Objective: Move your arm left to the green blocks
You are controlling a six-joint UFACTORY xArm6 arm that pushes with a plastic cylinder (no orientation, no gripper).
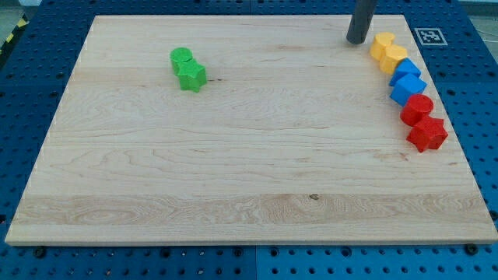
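Note:
Two green blocks touch each other at the view's upper left: a round green block [181,58] and a green star-shaped block [192,76] just below it. My tip [356,40] rests on the wooden board [233,155] near the view's top right, far to the right of the green blocks and just left of the yellow blocks. It touches no block.
Down the board's right side runs a line of blocks: two yellow blocks [387,52], two blue blocks [406,81], then a red block [418,108] and a red star-shaped block [427,134]. A fiducial tag [429,36] lies off the top right corner.

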